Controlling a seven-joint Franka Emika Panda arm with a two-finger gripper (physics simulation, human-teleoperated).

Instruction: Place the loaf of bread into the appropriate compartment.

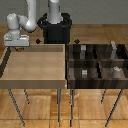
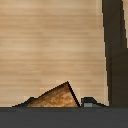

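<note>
Orange-brown bread [image 2: 54, 96] peeks up in the wrist view, right at the end effector [image 2: 64, 112], with a small grey bit [image 2: 89, 102] touching beside it. I cannot tell if the end effector is open or closed on it. In the exterior view the end effector [image 1: 19, 46] hangs over the back corner of the light tray [image 1: 34, 80], on the exterior view's left. The bread is too small to spot there. The dark wood box [image 1: 95, 82] sits just beside the tray, on the exterior view's right. Its four cells [image 1: 82, 71] hold small grey blocks [image 1: 84, 73].
</note>
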